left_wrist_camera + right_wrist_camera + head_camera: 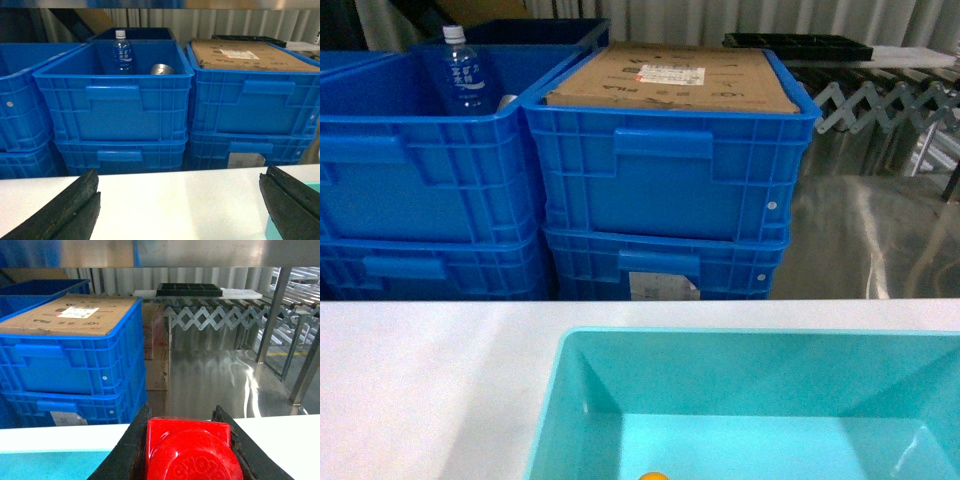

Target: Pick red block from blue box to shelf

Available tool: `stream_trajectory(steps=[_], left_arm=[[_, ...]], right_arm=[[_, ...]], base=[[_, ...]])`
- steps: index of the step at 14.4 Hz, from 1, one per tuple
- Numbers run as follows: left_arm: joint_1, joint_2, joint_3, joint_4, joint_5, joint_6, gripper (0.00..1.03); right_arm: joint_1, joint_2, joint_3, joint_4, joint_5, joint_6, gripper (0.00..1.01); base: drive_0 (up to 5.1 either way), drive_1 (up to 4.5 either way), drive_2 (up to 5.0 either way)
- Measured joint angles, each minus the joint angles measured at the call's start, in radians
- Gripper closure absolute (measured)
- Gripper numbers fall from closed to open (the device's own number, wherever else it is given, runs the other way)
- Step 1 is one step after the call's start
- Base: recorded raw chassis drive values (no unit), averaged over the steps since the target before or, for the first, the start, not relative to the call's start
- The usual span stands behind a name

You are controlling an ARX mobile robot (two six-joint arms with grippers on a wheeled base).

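Clamped on red block point(187, 452) with right hand point(182, 422), a finger pressed to each side. Saw only the block's top, so couldn't tell grip depth. Block was off the desk point(420, 380) and not yet on the shelf.

Noted, big to small:
- Floor beyond the desk: shiny, bare to the right of the crates, with an upright point(272, 310) at the far right and a rail point(200, 252) overhead. Risk: slick floor plus a domed block, so could slide or tip if let go high or tilted.
- Blue crates point(670, 170): stacked, filling the floor's left and middle. Risk: could clip a crate rim if the reach drifted left, or hit the upright if it drifted right.
- Turquoise box point(740, 400): on the desk, right under the head camera, probably the source box. Risk: a slip early in the carry would drop the block back in or onto the desk edge.
- Left hand point(180, 200): fingers wide apart, empty, well above the desk. Could foul the right arm if it strayed across.
- Bottle point(121, 50) and can point(161, 69): inside the left crate, well apart from the likely path. Judged no threat.
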Motion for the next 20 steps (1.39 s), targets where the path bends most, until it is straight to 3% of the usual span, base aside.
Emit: stream_trajectory(steps=[7,20], left_arm=[[0.002,0.0,0.0,0.0,-0.002,0.0,0.05],[0.001,0.0,0.0,0.0,0.0,0.0,0.05]], right_arm=[[0.0,0.0,0.0,0.0,0.003,0.0,0.73],[0.0,0.0,0.0,-0.002,0.003,0.0,0.73]], base=[[-0.5,-0.46,-0.5],[-1.9,-1.91,-1.9]])
